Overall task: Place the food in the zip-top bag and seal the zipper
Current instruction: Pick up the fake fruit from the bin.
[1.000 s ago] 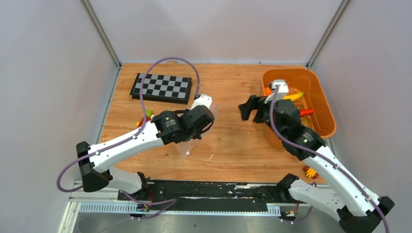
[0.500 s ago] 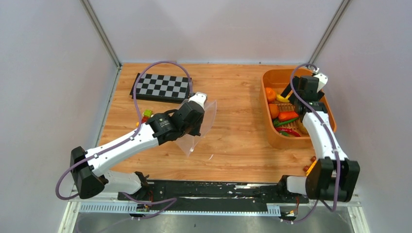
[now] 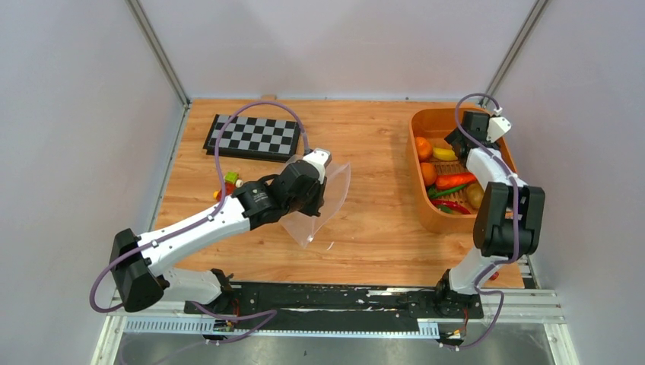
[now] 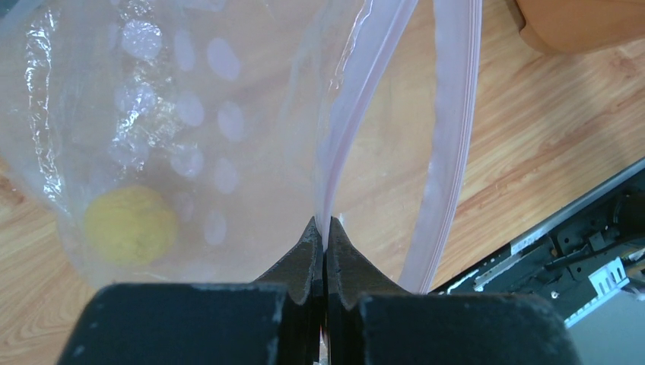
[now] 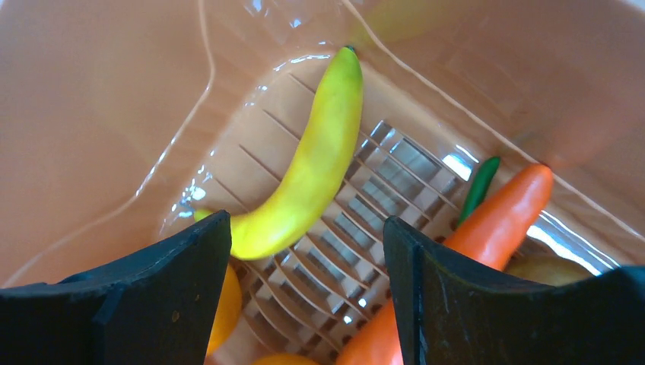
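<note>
Tool on my right [image 5: 304, 228] swings back over the basket [image 5: 99, 114], open above the banana [image 5: 316, 163], while my left tool [image 4: 325, 236] pinches the zip-top bag [image 4: 190, 114] by its zipper [image 4: 357, 99].

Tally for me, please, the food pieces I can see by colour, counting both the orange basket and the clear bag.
Orange: 3 (two orange balls, carrot)
Yellow: 2 (banana; yellow piece in the zip-top bag)
Green: 2 (green pepper, green piece by the red chilli)
Red: 1 (red chilli)
Brownish: 1 (brownish piece)
Total: 9 visible; more may lie hidden in the basket.
</note>
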### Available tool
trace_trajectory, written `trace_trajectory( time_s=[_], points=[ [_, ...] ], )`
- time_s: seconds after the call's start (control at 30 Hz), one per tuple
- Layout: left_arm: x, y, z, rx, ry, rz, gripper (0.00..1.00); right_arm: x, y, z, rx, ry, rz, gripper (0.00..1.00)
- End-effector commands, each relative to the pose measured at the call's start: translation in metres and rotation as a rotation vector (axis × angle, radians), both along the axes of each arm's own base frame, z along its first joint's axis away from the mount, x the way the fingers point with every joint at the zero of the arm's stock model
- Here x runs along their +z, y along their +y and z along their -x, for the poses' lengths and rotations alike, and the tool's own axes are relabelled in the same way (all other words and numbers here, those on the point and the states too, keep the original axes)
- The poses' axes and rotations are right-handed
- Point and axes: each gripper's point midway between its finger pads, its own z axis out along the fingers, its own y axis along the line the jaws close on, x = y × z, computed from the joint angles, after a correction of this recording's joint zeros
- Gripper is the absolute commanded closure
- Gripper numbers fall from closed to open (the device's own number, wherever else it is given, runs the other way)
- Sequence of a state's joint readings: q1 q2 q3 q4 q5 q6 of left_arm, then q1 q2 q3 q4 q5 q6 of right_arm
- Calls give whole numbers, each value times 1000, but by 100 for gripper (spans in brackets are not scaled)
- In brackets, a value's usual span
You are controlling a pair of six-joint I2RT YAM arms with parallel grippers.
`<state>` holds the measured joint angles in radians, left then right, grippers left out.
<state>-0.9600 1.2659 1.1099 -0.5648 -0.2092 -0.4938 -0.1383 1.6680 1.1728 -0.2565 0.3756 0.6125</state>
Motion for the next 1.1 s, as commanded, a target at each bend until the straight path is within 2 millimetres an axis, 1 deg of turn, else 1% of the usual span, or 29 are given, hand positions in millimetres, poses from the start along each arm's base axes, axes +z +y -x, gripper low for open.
trace_trajectory(
  time_s=[0.0,0.07,0.13,0.3,0.43,0.53,0.63,0.7,0.77,0.8,0.83,0.9,1.0,1.07],
  points=[
    [14,-9,-1,-26,-21,66,100,8,-16,-30,-114,-104,-23,29],
    [14,-6,-3,-15,-33,49,100,-1,-17,-40,-117,-118,-47,33],
    [14,-3,-4,-9,-41,43,100,-11,-19,-44,-123,-111,-76,34],
    [14,-3,-4,-13,-37,49,100,-39,-18,-47,-129,-77,-126,34],
    [15,-3,-3,-12,-33,50,100,-47,-15,-47,-112,-81,-140,34],
    [15,-3,-1,-13,-29,61,100,-56,-10,-51,-57,-45,-153,39],
    [17,-2,2,-14,-26,77,100,-64,-3,-51,-6,-15,-163,52],
    [18,-1,4,-13,-25,88,100,-62,1,-49,19,-15,-164,63],
    [18,1,6,-11,-23,92,100,-57,4,-46,43,-24,-164,70],
    [18,2,7,-11,-20,93,100,-54,5,-43,52,-26,-161,71],
    [18,3,8,-11,-19,97,100,-51,7,-41,67,-25,-158,77],
    [16,5,10,-7,-17,100,100,-37,11,-36,117,-32,-137,86],
    [16,6,13,-14,-10,108,100,-14,20,-30,189,-59,-128,89],
    [16,8,13,-10,-14,110,100,3,25,-23,221,-81,-124,89]
  ],
)
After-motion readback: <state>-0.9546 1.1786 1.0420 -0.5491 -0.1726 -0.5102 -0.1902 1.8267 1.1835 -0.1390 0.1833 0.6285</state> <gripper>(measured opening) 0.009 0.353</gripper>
